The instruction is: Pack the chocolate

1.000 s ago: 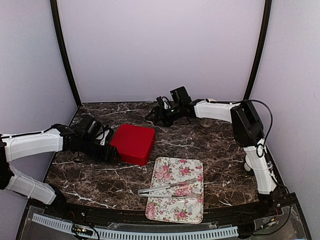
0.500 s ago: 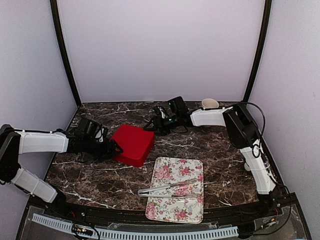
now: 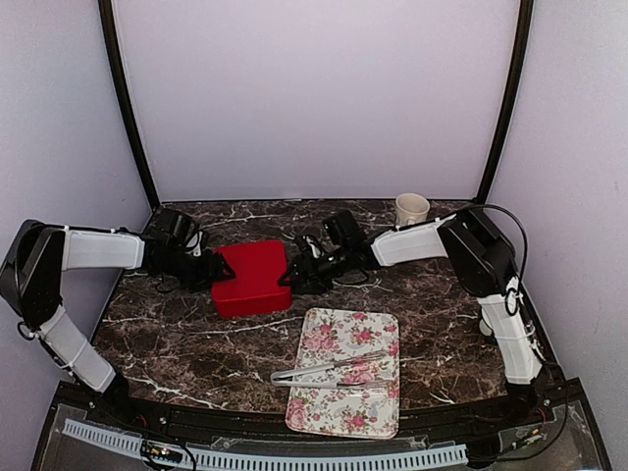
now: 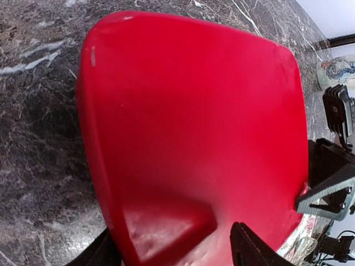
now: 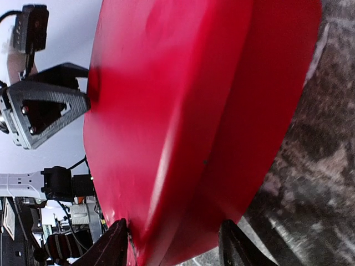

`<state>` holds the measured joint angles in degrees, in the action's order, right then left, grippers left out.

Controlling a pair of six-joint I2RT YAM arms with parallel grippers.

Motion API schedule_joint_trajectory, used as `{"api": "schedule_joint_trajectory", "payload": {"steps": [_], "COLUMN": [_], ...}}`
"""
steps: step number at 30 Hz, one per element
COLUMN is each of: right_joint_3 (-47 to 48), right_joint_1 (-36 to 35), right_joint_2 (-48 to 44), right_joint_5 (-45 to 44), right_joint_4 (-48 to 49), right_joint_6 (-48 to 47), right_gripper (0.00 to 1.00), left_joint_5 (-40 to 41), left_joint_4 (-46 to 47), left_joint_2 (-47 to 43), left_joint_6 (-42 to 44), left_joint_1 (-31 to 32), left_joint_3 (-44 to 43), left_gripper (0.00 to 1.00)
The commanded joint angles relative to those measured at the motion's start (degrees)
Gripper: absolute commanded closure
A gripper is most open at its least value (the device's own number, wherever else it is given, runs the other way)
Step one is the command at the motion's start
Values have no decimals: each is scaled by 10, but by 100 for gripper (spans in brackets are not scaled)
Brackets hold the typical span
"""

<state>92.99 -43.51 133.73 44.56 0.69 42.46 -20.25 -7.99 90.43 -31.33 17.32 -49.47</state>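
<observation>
No chocolate shows in any view. A closed red box (image 3: 250, 278) sits left of centre on the marble table, between my two grippers. My left gripper (image 3: 209, 272) is open around its left side; in the left wrist view the box (image 4: 194, 122) fills the frame and both dark fingers of the left gripper (image 4: 175, 246) stand open around its near corner. My right gripper (image 3: 291, 275) is at the box's right side; in the right wrist view its fingers (image 5: 175, 244) straddle the box (image 5: 188, 100) across lid and base.
A floral tray (image 3: 368, 407) lies at the front centre with metal tongs (image 3: 329, 373) across it. A cream mug (image 3: 411, 208) stands at the back right by the wall. The right arm's links stretch across the table's right side.
The left gripper has dragged and turned the red box toward the back left. The right gripper swung from the back to the box's right side and narrowed onto it, uncovering the mug.
</observation>
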Motion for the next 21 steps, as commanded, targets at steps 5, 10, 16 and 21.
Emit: {"api": "schedule_joint_trajectory", "payload": {"steps": [5,10,16,21], "right_joint_3": [1,18,19,13], "right_joint_1": [-88,-107,-93,-74], "right_joint_2": [-36,-46,-79,-116], "right_joint_5": [42,30,-18,-52], "right_joint_4": [6,-60,-138,-186], "right_joint_6": [-7,-56,-103,-122], "right_gripper": [45,45,42,39], "left_joint_5": [-93,-96,-93,-86], "left_joint_4": [-54,-89,-126,-152], "left_joint_2": [23,-14,-61,-90], "left_joint_6": [108,147,158,159], "left_joint_1": [14,14,14,14], "left_joint_3": [-19,8,17,13], "left_gripper": [36,37,39,38]}}
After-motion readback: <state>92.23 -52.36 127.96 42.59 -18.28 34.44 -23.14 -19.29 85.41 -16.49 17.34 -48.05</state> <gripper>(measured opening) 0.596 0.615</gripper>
